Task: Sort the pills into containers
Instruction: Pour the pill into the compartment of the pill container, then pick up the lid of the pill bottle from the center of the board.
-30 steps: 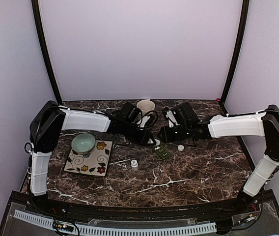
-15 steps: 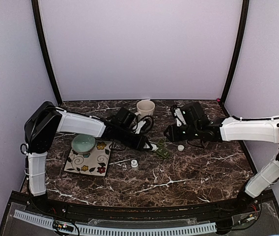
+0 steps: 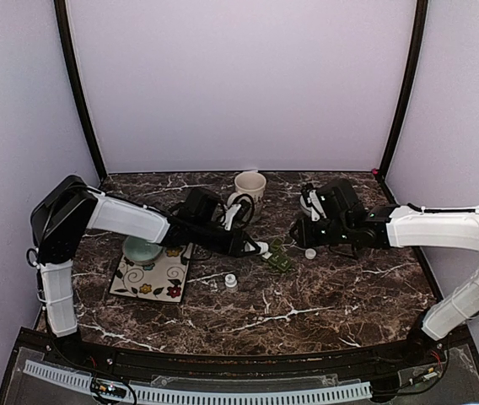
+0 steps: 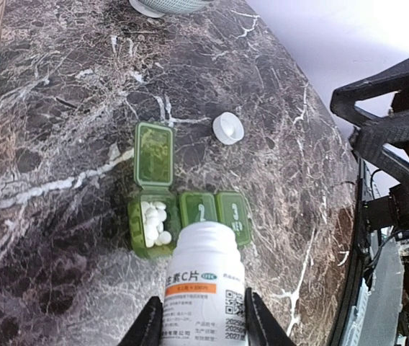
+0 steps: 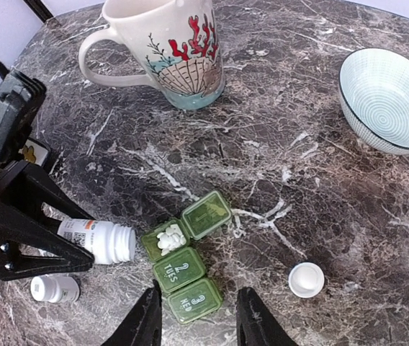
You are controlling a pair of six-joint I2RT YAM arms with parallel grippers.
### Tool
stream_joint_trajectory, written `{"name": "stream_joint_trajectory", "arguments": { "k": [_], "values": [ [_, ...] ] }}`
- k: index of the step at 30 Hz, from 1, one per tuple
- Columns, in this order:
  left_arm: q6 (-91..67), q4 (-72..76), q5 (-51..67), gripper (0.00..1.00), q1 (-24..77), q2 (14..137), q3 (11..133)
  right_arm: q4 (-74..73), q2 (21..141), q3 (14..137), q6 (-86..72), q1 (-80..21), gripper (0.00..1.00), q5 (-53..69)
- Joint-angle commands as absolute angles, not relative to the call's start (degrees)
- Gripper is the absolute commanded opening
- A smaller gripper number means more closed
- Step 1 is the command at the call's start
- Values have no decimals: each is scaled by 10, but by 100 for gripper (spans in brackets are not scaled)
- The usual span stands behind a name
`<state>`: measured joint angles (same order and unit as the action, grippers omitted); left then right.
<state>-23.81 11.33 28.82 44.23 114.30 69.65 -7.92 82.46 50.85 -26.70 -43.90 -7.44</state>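
The left gripper (image 4: 204,311) holds a white pill bottle (image 4: 204,267) between its fingers, tipped almost flat. The open mouth of the bottle points at the dark green pill box (image 4: 184,216), which lies on the marble table (image 4: 60,108) just in front of it. The long axis of the box runs across the axis of the bottle. In the left wrist view the mouth sits nearer to the line between compartments 1 and 2 than to the middle of the open compartment, so I judge that the pouring needs a small shift toward the open compartment.

The left arm is clearly the nearer one. The right gripper (image 5: 199,317) hovers above the end with compartment 3, with its fingers apart and nothing between them.

The box is a strip of three square compartments. The lid of the first is turned back and white pills lie inside. The compartments marked 2 and 3 are closed.
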Motion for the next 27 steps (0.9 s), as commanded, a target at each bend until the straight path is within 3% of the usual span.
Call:
{"name": "stream_joint_trajectory", "arguments": {
  "k": [1, 27],
  "values": [
    [-276, 209, 330, 0, 432, 1097, 654, -89, 809, 499, -275, -443, 35, -94],
    [-437, 478, 513, 0, 412, 1052, 572, -80, 803, 442, -264, -408, 38, -117]
  ]
}}
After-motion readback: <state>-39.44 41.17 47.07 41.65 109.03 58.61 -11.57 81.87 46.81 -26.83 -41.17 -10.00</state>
